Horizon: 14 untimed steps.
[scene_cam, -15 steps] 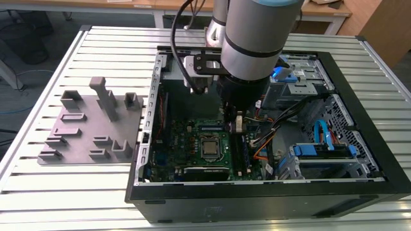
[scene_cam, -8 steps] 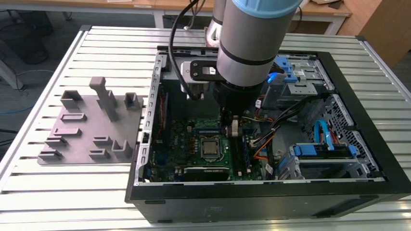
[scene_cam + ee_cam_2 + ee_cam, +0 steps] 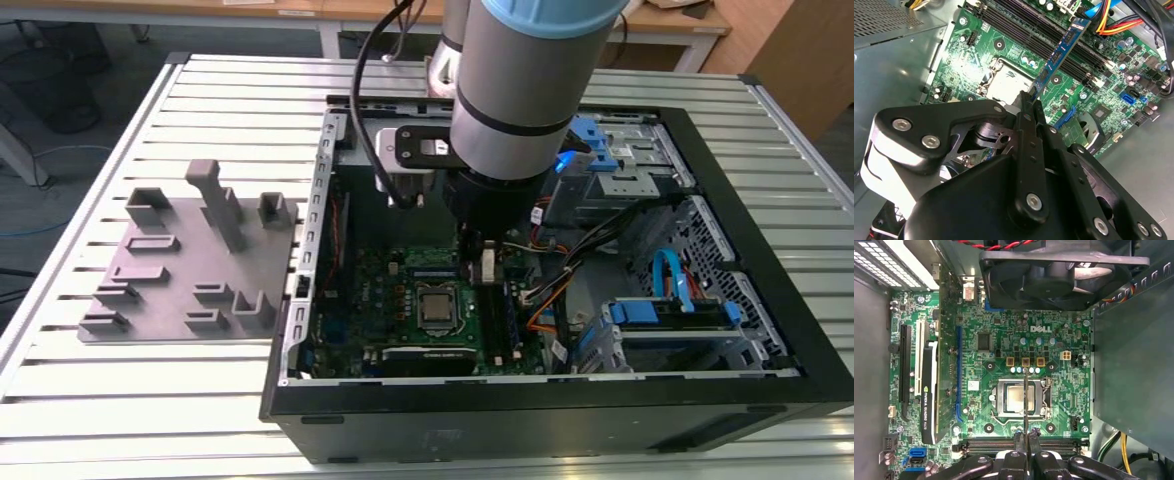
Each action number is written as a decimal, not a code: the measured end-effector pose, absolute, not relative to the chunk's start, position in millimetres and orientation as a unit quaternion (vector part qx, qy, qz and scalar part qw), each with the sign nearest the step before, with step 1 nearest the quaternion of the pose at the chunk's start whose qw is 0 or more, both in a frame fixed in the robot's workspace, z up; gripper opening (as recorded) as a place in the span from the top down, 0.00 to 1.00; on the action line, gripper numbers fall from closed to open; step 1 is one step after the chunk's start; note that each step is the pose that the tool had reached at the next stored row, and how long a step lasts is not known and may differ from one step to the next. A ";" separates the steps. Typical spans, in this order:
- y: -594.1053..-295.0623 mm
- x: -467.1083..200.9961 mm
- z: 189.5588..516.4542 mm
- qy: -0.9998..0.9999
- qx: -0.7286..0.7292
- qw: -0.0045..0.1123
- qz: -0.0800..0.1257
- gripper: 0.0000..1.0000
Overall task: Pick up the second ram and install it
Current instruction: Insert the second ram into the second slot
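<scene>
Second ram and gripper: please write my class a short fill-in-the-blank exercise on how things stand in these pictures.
1. The gripper is ____ on the second ram.
2. The second ram hangs over the green ____ inside the open computer case.
3. The grey tray lies outside the computer case, on the exterior view's ____.

Missing words: shut; motherboard; left.
</scene>
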State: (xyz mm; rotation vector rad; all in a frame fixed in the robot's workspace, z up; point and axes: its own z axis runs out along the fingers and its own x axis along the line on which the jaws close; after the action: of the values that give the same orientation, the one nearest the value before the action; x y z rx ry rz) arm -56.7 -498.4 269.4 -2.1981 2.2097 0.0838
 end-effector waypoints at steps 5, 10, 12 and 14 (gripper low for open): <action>-498.4 -56.7 269.4 0.709 -0.705 0.012 0.027 0.86; -498.4 -56.7 269.3 0.727 -0.686 0.013 0.027 0.86; -498.4 -56.7 269.2 0.739 -0.673 0.013 0.026 0.86; -498.4 -56.7 269.1 0.751 -0.660 0.013 0.026 0.86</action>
State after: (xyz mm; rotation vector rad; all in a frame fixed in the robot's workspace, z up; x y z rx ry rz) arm -56.7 -498.4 269.1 -2.0548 2.3393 0.0811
